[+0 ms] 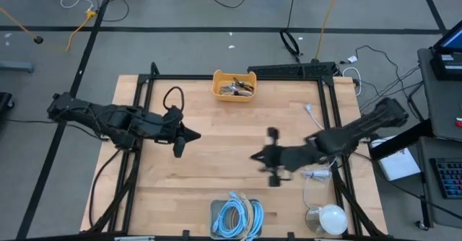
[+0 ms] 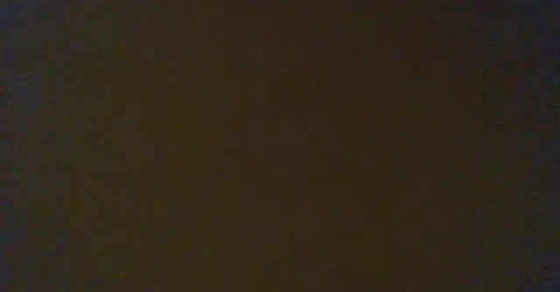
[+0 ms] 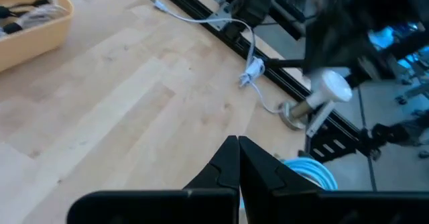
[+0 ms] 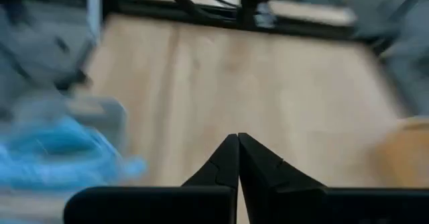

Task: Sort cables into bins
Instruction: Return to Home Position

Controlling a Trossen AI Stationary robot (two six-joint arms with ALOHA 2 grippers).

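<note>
Over the middle of the table [image 1: 216, 176], the left gripper [image 1: 196, 134] and the right gripper [image 1: 253, 156] hang apart above bare wood, tips turned toward each other. Each wrist view shows that arm's own jaws pressed together with no gap between the fingers, holding nothing and touching nothing.

The orange-yellow bin [image 1: 234, 77] sits at the far edge of the table with short dark and grey cables [image 1: 237, 89] lying in it. The grey bin [image 1: 215, 206] sits at the near edge and holds the coiled light-blue cables [image 1: 232, 218].

Only the high view takes in both bins and both arms at once. The left wrist view adds a closer look at the white cord [image 3: 251, 70] with its plug, trailing beside the table's dark frame, and at a round white object [image 3: 332, 88] near it. The right wrist view catches the blue coils in the grey bin off to one side. Nothing can be made out in the low view.
</note>
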